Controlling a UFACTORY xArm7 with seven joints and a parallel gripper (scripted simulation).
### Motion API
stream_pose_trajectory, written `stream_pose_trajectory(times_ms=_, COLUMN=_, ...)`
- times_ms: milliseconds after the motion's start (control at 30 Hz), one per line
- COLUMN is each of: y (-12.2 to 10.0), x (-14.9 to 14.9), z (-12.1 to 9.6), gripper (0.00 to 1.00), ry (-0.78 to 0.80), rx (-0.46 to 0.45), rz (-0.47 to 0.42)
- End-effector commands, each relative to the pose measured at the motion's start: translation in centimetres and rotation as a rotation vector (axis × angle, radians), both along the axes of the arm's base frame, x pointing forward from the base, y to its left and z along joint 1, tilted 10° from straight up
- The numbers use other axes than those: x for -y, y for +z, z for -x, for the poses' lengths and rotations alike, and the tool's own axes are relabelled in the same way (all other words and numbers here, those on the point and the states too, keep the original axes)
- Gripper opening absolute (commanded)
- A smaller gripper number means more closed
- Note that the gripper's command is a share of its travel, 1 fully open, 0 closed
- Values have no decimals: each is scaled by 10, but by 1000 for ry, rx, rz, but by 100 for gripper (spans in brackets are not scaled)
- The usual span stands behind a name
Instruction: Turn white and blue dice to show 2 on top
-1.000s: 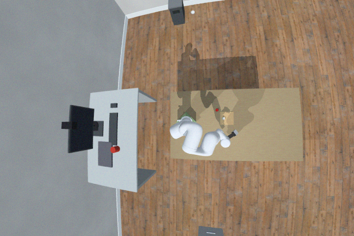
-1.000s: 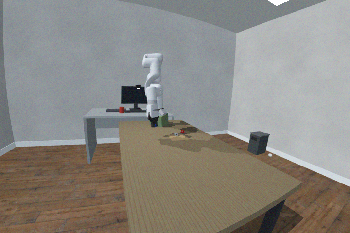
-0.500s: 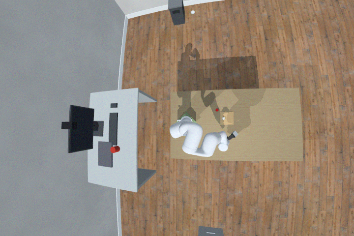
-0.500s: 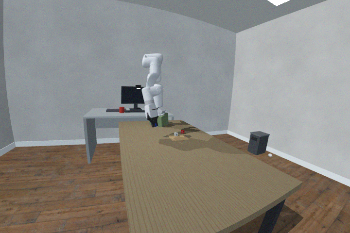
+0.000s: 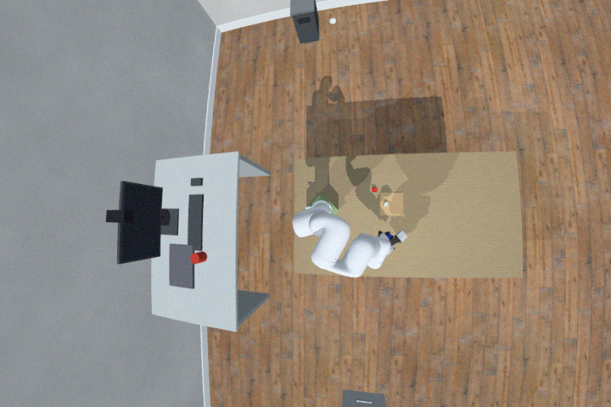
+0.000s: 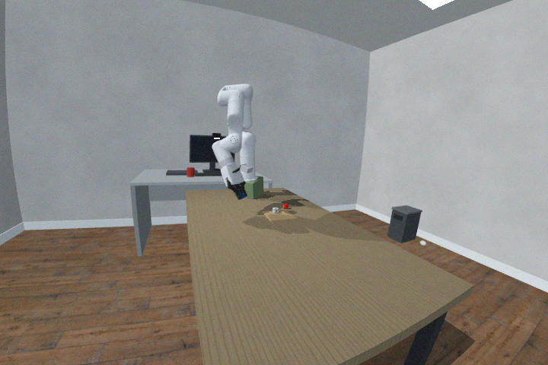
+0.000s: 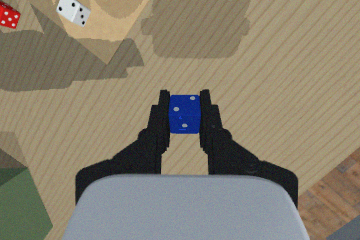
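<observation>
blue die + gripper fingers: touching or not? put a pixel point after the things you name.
Touching. The wrist view shows the blue die (image 5: pixel 389 236) (image 6: pixel 243 195) (image 7: pixel 184 114) squeezed between both black fingers, no gap at either side.

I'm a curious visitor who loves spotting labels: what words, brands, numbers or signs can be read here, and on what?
No words, brands or written numerals are readable.
Two dots: one face of the blue die.
One dot: its neighboring face.
Five dots: one face of the red die.
White die: dots, partly cut off; count unclear.
</observation>
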State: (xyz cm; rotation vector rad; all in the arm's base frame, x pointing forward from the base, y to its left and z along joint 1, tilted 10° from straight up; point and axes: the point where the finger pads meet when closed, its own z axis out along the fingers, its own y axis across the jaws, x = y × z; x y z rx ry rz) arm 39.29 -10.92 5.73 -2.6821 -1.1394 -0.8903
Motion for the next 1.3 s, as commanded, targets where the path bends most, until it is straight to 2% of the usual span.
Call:
stream_pose_trajectory(times_ms=0, y=-3, x=1, z=4, gripper=21, ry=24, rx=143, rz=-98)
stream_pose_trajectory(times_ms=400, y=-5, x=4, z=5, gripper=21, ry=66, rx=347, rz=-293)
stream_pose_trajectory(times_ms=567, y=-5, x=3, z=5, gripper=21, ry=73, rx=381, rz=-322)
stream_pose_trajectory(times_ms=1033, y=-11, x=4, z=4, gripper=21, ry=74, rx=387, rz=-327)
stream_pose_trajectory(times_ms=1267, y=-30, x=6, z=2, gripper=21, ry=74, rx=387, rz=-327)
